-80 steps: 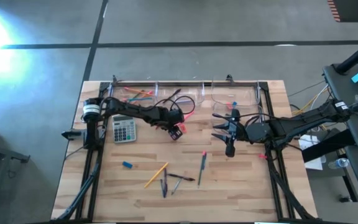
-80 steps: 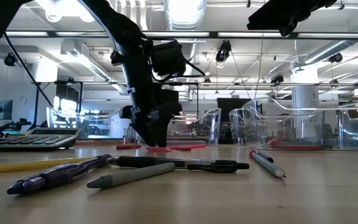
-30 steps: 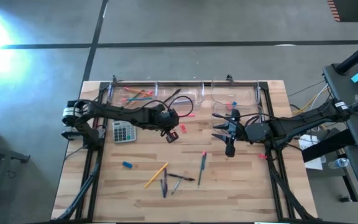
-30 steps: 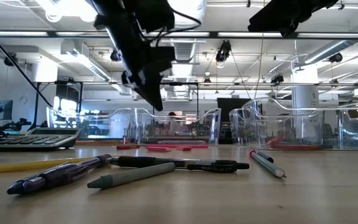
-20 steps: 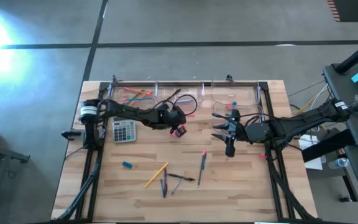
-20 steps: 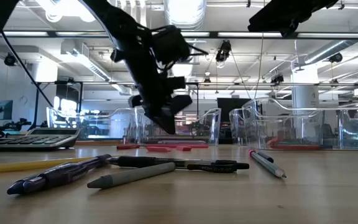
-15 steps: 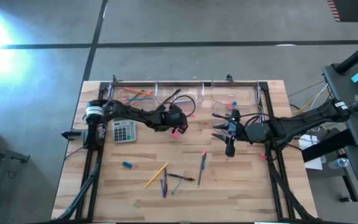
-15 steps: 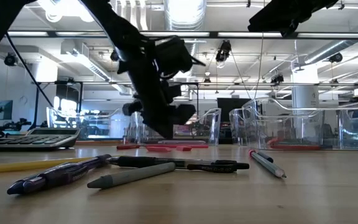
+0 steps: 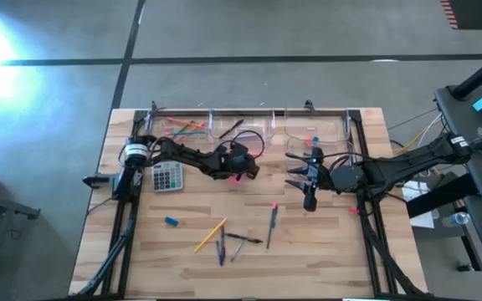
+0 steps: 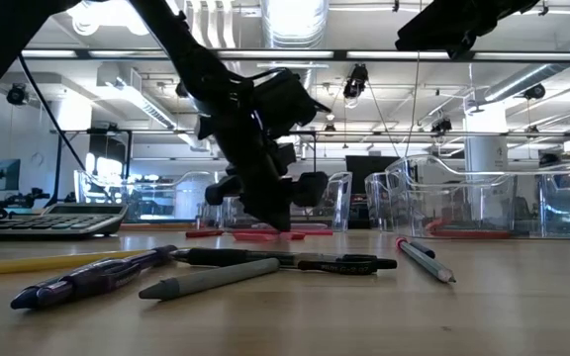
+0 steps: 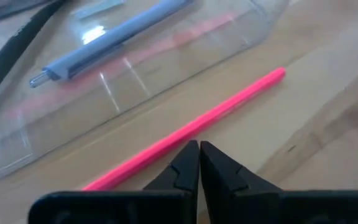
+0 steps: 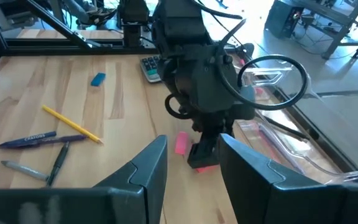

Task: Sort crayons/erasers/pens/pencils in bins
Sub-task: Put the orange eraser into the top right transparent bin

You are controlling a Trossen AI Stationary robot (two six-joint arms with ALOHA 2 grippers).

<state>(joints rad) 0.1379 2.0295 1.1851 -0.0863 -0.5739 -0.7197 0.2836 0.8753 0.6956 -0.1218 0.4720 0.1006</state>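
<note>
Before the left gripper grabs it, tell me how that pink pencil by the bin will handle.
The pink pencil looks straight and thin, so probably stiff and light. Lying flat beside the bin, it may roll if nudged. The shut left gripper must open first.

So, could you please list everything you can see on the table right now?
Bins: three, clear, along the table's far edge.
Binned pencils: several, orange, pink and green, leftmost bin.
Pink pencil: one, on the table in front of the bins.
Yellow pencil: one, near edge.
Loose pens: three or four, dark or grey, near edge.
Blue eraser: one, left of the yellow pencil.
Pink erasers: three, two by the pink pencil, one by the right arm.
Calculator: one, grey, left side.
Left gripper: shut, empty, over the pink pencil.
Right gripper: open, empty, waiting right of centre.
</note>
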